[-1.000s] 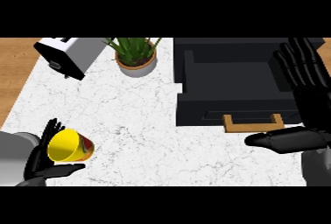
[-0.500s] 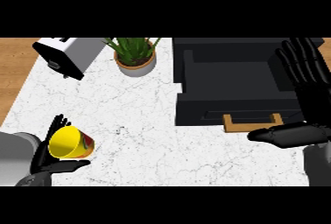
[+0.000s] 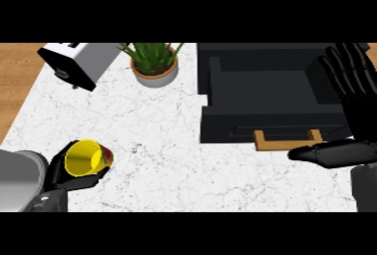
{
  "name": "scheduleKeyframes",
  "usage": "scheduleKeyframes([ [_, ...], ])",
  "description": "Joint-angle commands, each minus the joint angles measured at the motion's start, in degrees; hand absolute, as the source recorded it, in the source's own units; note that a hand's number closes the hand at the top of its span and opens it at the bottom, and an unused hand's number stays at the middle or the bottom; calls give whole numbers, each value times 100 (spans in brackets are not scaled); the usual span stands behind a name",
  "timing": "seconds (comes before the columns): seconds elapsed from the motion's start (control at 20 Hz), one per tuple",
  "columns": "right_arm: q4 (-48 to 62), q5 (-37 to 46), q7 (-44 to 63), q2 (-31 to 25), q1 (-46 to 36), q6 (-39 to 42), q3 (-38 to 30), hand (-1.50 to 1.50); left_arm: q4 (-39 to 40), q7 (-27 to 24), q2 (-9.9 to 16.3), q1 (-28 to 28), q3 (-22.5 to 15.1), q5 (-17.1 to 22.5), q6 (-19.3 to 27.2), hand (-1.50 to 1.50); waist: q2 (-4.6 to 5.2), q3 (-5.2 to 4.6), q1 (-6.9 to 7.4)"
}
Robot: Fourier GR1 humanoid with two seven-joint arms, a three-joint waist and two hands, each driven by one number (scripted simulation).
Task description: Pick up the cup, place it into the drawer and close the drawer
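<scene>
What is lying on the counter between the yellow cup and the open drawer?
Nothing: in the head view, only bare white marble counter lies between the yellow cup, held in the left hand, and the open drawer.

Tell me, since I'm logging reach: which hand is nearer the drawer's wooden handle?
Right. The right hand sits just beside the wooden handle; the left hand holds the cup far across the counter.

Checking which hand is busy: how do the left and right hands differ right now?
The left hand is curled round the yellow cup at the counter's lower left; the right hand is open, fingers straight, holding nothing, beside the black drawer. Both are black.
</scene>
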Motion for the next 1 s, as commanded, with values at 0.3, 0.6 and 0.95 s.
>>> scheduleKeyframes([
  [0.3, -81, -54, 13, 96, 56, -61, -12, -150, -124, -1046, -1067, -421, 515, 192, 2436, 150, 8, 4, -65],
  [0.6, 24, -190, -2, -114, 38, 161, -149, -150, -363, -1015, -896, -912, 471, 437, 593, 150, -10, 9, -27],
  [0.95, -252, 114, 199, 53, 69, -110, 86, -150, -1226, 54, -1227, -1744, -99, 285, 695, 150, -84, 28, 109],
])
